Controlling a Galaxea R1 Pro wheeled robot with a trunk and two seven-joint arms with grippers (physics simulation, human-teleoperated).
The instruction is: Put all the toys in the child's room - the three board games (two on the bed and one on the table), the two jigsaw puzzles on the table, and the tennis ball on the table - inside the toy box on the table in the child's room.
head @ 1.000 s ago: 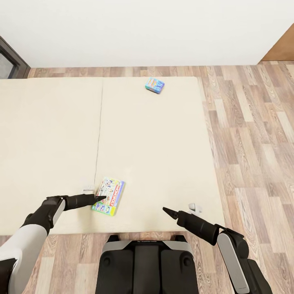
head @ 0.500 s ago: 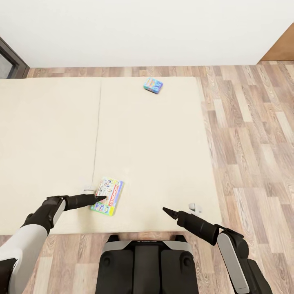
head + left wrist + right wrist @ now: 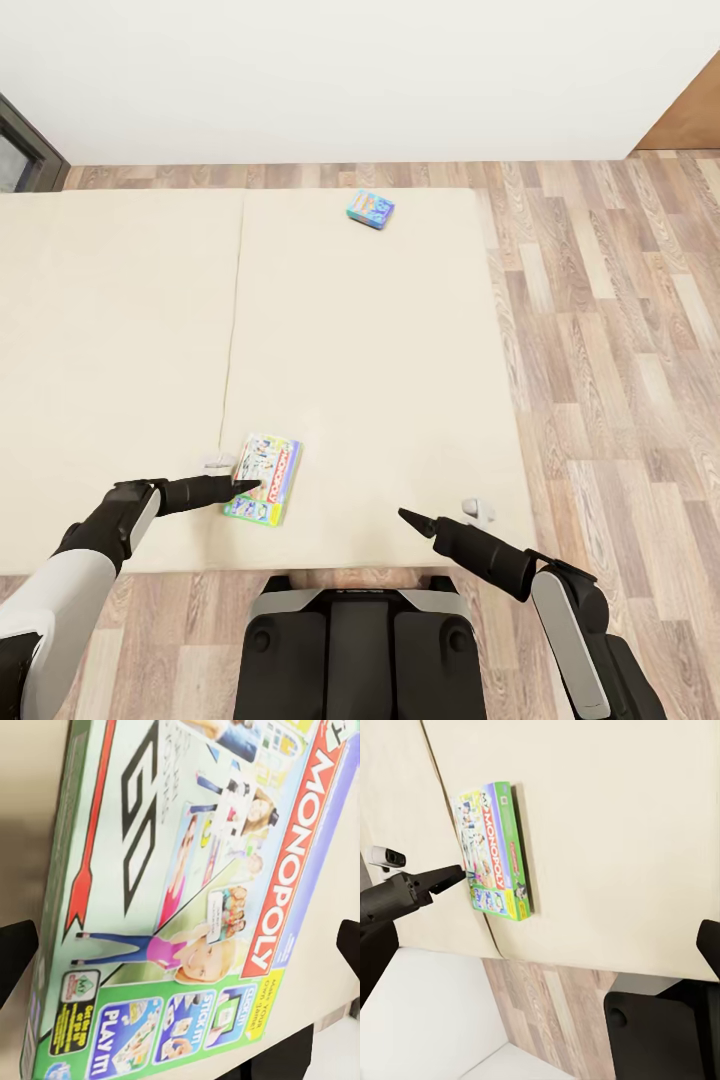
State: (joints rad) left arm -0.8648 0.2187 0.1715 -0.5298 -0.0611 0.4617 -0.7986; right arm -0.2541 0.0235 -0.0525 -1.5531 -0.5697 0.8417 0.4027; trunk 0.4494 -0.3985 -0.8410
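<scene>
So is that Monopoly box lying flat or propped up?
Flat: the Monopoly box lies cover-up on the bed, printed face showing to the left gripper above it.

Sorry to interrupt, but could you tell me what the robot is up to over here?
The robot stands at the edge of a low bed with a plain beige mattress. Its left gripper hovers over a flat white-green Monopoly board game box lying near that edge, fingers spread to either side and not gripping it. A smaller blue board game box lies at the far side. The right gripper is above bare mattress, holding nothing.

white wall, wood plank floor
</scene>
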